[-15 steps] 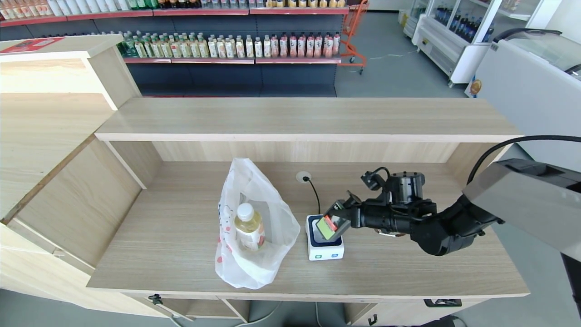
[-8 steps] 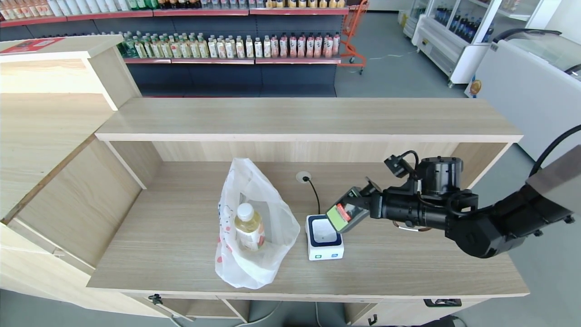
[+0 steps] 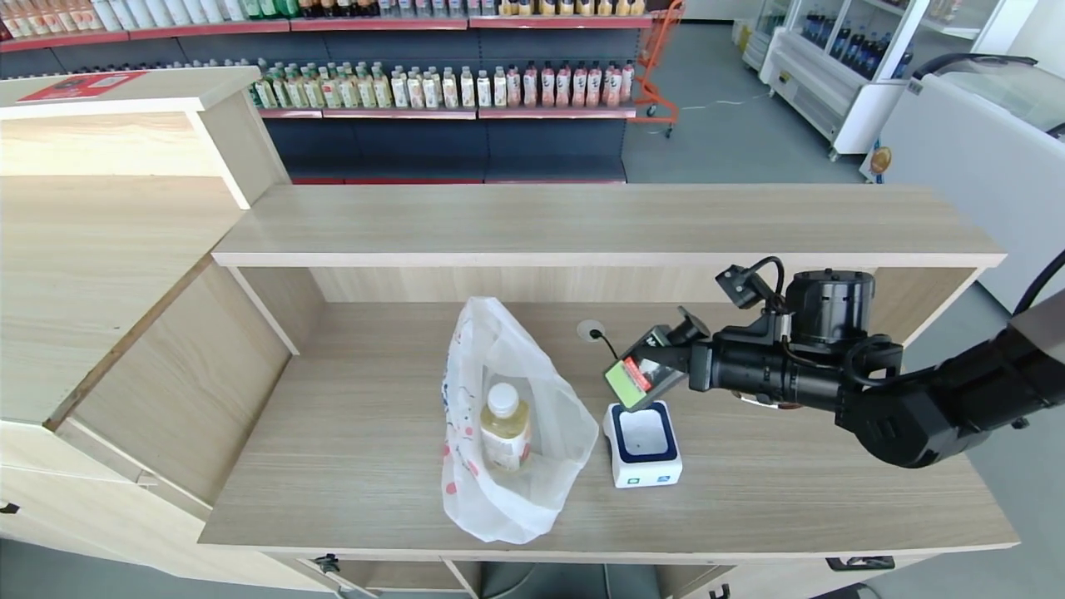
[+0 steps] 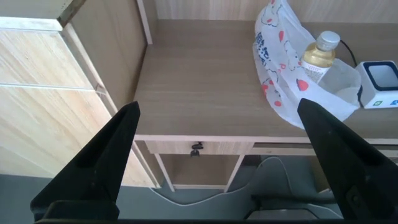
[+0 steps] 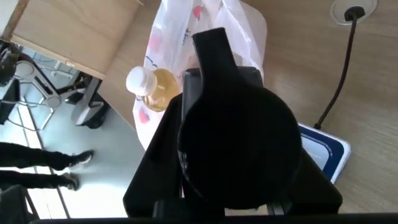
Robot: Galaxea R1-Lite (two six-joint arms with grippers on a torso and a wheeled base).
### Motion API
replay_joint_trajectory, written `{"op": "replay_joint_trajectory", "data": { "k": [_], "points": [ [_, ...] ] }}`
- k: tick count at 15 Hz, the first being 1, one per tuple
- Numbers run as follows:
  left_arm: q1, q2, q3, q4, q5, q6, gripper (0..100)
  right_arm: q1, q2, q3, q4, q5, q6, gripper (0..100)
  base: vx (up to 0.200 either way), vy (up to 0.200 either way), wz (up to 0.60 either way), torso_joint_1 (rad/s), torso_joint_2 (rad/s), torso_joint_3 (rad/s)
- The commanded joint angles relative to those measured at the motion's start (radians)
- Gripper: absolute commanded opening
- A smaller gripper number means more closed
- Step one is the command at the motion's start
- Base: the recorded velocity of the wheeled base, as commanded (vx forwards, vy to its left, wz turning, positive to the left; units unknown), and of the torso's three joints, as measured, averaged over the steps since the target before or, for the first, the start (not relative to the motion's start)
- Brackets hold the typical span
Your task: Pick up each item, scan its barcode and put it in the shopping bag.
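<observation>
Right gripper (image 3: 647, 372): clamps green-red packet (image 3: 630, 382), part finger-hidden, 12 o'clock of scanner (image 3: 642, 434). Shopping bag (image 3: 499, 512), 9 o'clock: bottle (image 3: 504, 424) inside. Left gripper (image 4: 217, 112): spread, empty.

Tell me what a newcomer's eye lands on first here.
First comes the right gripper, shut on a small green and red item and holding it above and close to the white scanner on the wooden counter. Beside the scanner stands a translucent shopping bag with a bottle of yellowish drink upright inside it.
</observation>
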Motion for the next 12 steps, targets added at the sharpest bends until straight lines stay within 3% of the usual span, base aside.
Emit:
{"op": "replay_joint_trajectory", "data": {
  "k": [1, 7, 10, 12],
  "points": [
    [0.000, 0.000, 0.000, 0.000, 0.000, -0.001, 100, 0.001, 0.051, -0.042, 0.002, -0.006, -0.052, 0, 0.000, 0.000, 0.00, 0.000, 0.00, 0.000],
    [0.000, 0.000, 0.000, 0.000, 0.000, -0.001, 100, 0.023, 0.200, -0.151, 0.014, -0.014, -0.096, 0, 0.000, 0.000, 0.00, 0.000, 0.00, 0.000],
    [0.000, 0.000, 0.000, 0.000, 0.002, -0.001, 100, 0.067, 0.292, -0.222, 0.011, -0.137, -0.096, 0, 0.000, 0.000, 0.00, 0.000, 0.00, 0.000],
    [0.000, 0.000, 0.000, 0.000, 0.000, -0.001, 100, 0.101, 0.349, -0.271, 0.010, -0.151, -0.098, 0, 0.000, 0.000, 0.00, 0.000, 0.00, 0.000]
  ]
}}
